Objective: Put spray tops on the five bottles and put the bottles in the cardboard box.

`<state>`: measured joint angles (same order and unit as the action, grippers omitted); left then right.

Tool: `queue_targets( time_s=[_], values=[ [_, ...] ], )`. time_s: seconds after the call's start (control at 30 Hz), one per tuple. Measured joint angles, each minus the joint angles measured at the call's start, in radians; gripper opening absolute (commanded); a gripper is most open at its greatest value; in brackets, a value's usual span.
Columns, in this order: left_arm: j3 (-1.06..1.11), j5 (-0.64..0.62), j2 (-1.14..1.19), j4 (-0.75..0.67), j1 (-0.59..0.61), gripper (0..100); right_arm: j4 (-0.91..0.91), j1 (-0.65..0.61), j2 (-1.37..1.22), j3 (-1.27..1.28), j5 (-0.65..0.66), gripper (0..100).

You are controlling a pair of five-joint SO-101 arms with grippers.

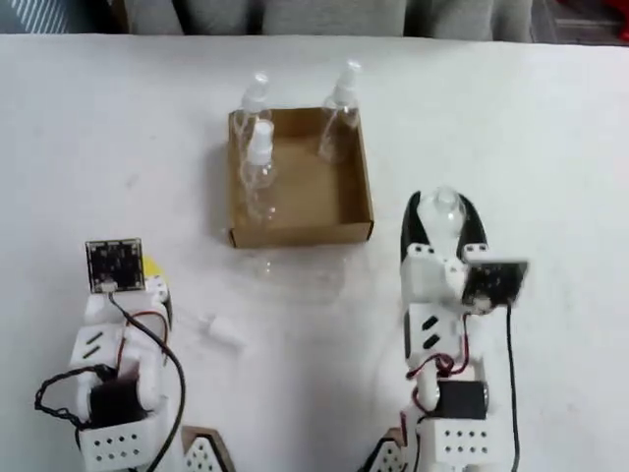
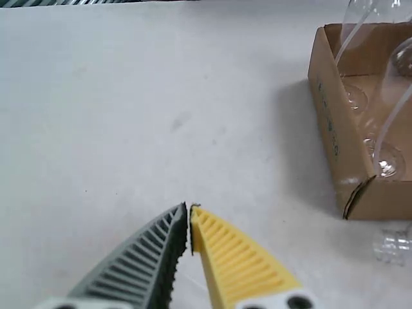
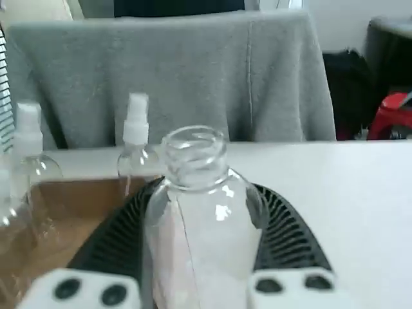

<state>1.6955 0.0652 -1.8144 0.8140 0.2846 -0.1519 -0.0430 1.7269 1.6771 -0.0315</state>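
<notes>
R pincer [image 1: 443,202]: black fingers clamped round a clear plastic bottle w/ open threaded neck [image 3: 196,193], no top on it, held upright above the white worktop [image 1: 531,118]. L pincer [image 2: 188,212]: grey + yellow ribbed fingers shut tip to tip, gripping nothing, low over bare worktop at abt 8 o'clock in the high view.

Worktop is plain white w/ faint marks. Behind its far edge hangs a grey fabric drape [image 3: 193,71]; a red object [image 3: 394,116] sits in the room beyond.

Brown cardboard box [image 1: 305,234] lies open-topped at abt 10 o'clock from the R pincer. Upright in it, clear w/ white spray tops: far-left bottle [image 1: 256,103], far-right bottle [image 1: 341,108], mid-left bottle [image 1: 259,162]. Just beside the box's near wall lies a clear bottle neck [image 2: 393,246]. A loose white spray top [image 1: 222,330] lies on the worktop btwn the arms, at abt 7 o'clock from the box.
</notes>
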Motion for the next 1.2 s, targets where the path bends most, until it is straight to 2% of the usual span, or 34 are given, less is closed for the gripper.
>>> queue_targets(
  time_s=[0.3,0.57,0.67,0.83,1.0,1.2],
  values=[
    [0.0,0.0,0.0,0.0,0.0,3,-0.163,-0.006,0.052,0.005,-0.086,1.6],
    [-0.008,0.0,0.0,0.0,-0.028,3,-0.244,-0.005,0.052,0.005,-0.091,1.6],
    [-0.051,0.0,0.0,0.049,-0.038,3,-0.267,-0.005,0.052,0.005,-0.091,1.6],
    [-0.124,0.0,0.0,0.164,-0.13,3,-0.301,-0.005,0.052,0.005,-0.091,1.6],
    [-0.14,0.0,0.0,0.213,-0.213,3,-0.301,-0.005,0.052,0.005,-0.091,1.6],
    [-0.14,0.147,0.0,0.304,-0.319,3,-0.301,-0.005,0.052,0.005,-0.091,1.6]
  ],
)
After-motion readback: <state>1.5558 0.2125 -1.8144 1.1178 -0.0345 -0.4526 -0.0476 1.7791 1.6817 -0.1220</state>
